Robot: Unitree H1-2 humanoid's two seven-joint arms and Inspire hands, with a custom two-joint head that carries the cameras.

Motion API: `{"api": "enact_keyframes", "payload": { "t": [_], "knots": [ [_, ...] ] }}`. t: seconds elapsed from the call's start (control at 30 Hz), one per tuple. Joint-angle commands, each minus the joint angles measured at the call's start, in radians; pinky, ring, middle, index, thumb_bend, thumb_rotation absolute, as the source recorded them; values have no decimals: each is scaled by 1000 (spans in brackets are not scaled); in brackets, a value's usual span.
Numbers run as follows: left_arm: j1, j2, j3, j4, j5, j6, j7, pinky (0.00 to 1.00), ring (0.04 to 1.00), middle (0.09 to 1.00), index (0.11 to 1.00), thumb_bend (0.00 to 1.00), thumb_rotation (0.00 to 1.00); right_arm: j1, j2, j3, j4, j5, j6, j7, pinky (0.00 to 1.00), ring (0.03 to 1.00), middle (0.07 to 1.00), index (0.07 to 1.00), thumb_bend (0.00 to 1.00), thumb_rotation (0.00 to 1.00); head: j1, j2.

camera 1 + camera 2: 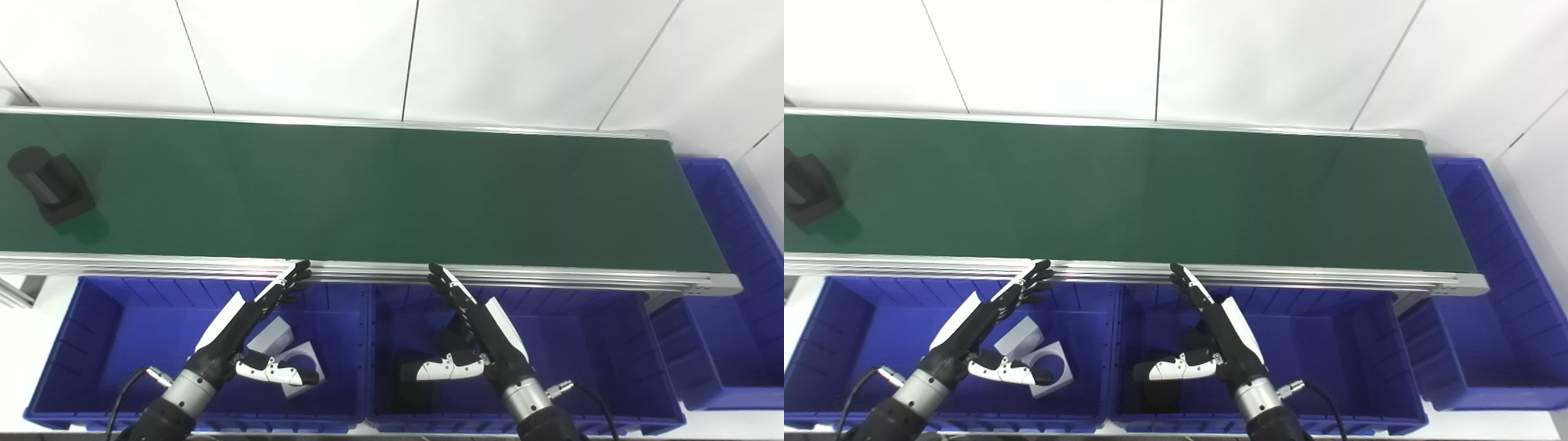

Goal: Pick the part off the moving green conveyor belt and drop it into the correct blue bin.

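Observation:
A black part [49, 184], a cylinder on a square block, lies at the far left of the green conveyor belt [367, 190]; it also shows at the left edge of the right eye view [805, 187]. My left hand [251, 324] is open and empty, hovering over the left blue bin [86, 331], fingertips near the belt's front rail. My right hand [478, 331] is open and empty over the middle blue bin [582, 343]. Both hands are far from the black part.
A white part with a round hole [288, 355] lies in the left bin. A dark part [416, 380] lies in the middle bin under my right hand. A third blue bin [735, 294] stands past the belt's right end. A white wall runs behind the belt.

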Motion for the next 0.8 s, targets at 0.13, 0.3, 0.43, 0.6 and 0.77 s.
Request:
{"api": "enact_keyframes", "payload": {
  "t": [0.13,0.3,0.43,0.6,0.77],
  "knots": [
    [4,-53,-25,10,19,-39,37,672,854,923,939,942,246,29,-53,-31,-42,69,-51,22,966,976,952,983,886,104,185,-97],
    [-4,-63,-34,36,72,-58,70,647,821,907,916,974,260,25,-77,-29,-25,59,-65,17,980,970,953,982,889,39,198,-139],
    [-5,-68,-38,39,85,-52,84,652,813,894,905,997,265,26,-80,-29,-36,61,-41,20,982,975,962,990,904,14,189,-146],
    [-13,-67,-44,65,91,-73,99,644,809,889,906,1000,270,28,-81,-29,-30,62,-48,19,976,972,959,985,904,8,190,-168],
    [-13,-70,-54,68,104,-67,113,600,789,894,903,1000,276,26,-85,-36,-5,75,-78,15,981,969,954,979,905,0,226,-193]
  ]
}}
